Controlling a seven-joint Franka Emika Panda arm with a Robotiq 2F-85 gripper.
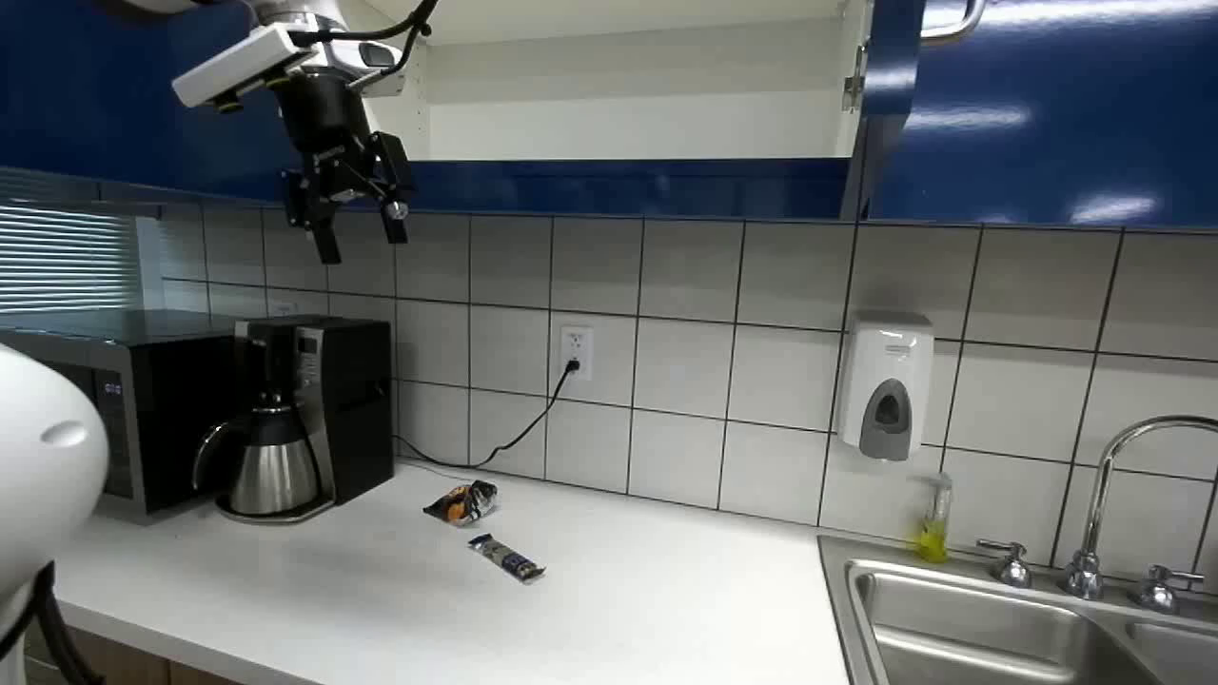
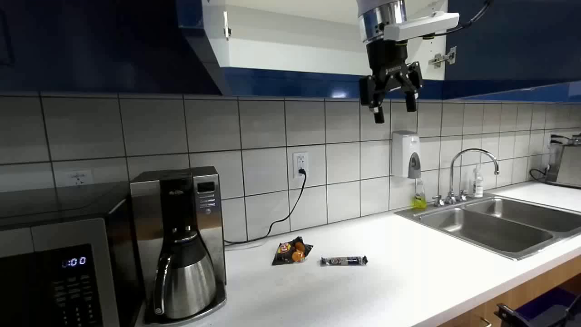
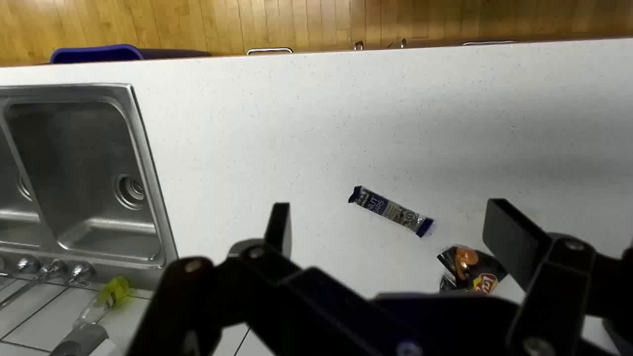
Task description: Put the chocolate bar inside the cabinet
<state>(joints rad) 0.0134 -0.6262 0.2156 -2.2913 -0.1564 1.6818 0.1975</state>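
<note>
The chocolate bar [image 3: 390,211] lies well below the hand [image 1: 362,246], which hangs spread and empty; flat on the counter [image 1: 666,599], it should prove light and fairly stiff (perhaps slippery, being wrapped), best pinched across its middle.

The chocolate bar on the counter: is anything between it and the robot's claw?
Nothing visible: the open gripper hangs above the counter, and the wrist view shows the chocolate bar uncovered; the snack packet lies apart beside it.

Robot arm [image 2: 373,4] high up, wrist [image 2: 379,20] tilted slightly, black fingers [image 3: 514,242] — spread wide — pointing down
</note>
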